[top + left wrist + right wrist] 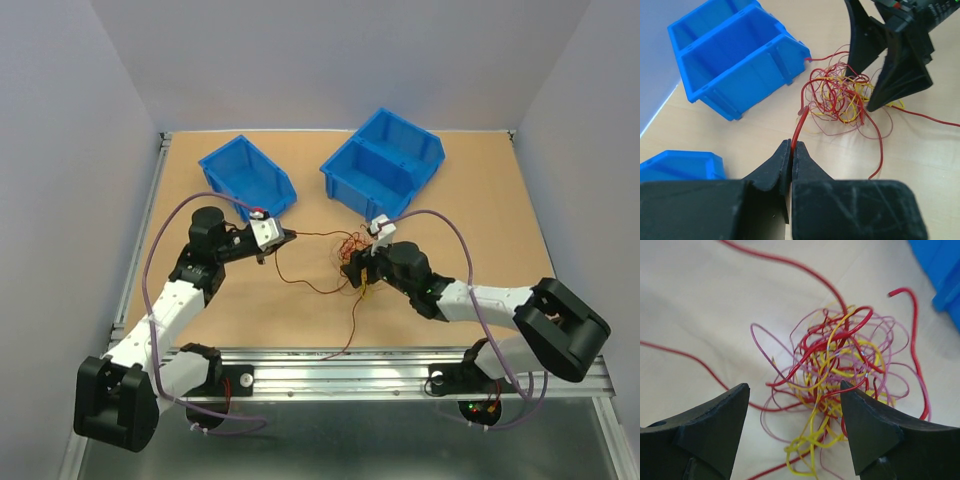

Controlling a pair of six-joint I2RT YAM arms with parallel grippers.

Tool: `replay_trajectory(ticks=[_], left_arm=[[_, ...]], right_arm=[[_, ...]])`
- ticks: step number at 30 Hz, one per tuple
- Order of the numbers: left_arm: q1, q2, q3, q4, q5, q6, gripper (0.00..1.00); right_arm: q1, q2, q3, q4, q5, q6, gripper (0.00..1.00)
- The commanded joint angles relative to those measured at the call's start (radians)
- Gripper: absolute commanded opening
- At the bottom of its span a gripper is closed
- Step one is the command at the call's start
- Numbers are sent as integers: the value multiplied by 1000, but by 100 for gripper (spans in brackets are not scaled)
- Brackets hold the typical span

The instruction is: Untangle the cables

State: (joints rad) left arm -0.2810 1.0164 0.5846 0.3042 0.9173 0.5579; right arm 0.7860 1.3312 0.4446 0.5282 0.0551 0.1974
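The cables (350, 250) lie mid-table as a small tangle of red, yellow and pinkish loops. In the left wrist view my left gripper (791, 145) is shut on one red cable (800, 125), which runs on into the tangle (840, 95). My right gripper (358, 270) hangs over the tangle from the right. Its wrist view shows it open (794, 386), fingers straddling the near side of the cables (835, 365) and holding nothing. The left wrist view shows both of its dark fingers (890, 75) standing in the loops.
A single blue bin (248, 175) sits at the back left and a double blue bin (385, 160) at the back centre, just behind the tangle. Loose red strands (355, 320) trail toward the table's front rail (330, 372).
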Motion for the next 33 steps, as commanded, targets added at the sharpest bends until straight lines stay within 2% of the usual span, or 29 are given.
replay_trajectory(ticks=[1,6,8,12,14,19,22,26,30,33], left_arm=[[-7,-77,47,-2,35,11,0],[-9,-99,69,-31,22,-9,0],[-9,-98,77,-50,29,-9,0],[-12,-88,80,-53,38,-12,0],[-12,-82,84,-60,38,-13,0],[-12,-85,113,-100,31,-10,0],[-12,-88,132,-112,26,-18,0],[-14,-98,181,-157,11,-12,0],[-14,-104,296,-192,-37,-42,0],[-14,-82,502,-194,-75,-119,0]], right_arm=[[2,29,83,187,97,-30,77],[7,-58,51,161,86,-4,77],[7,-142,49,115,62,8,76],[9,-188,74,102,-33,-56,76],[7,-140,113,102,-49,-101,77],[9,18,198,131,-204,-266,77],[9,111,239,193,-207,-302,77],[7,212,295,225,-134,-309,75],[9,258,292,227,-103,-293,67],[9,293,267,246,-109,-260,57]])
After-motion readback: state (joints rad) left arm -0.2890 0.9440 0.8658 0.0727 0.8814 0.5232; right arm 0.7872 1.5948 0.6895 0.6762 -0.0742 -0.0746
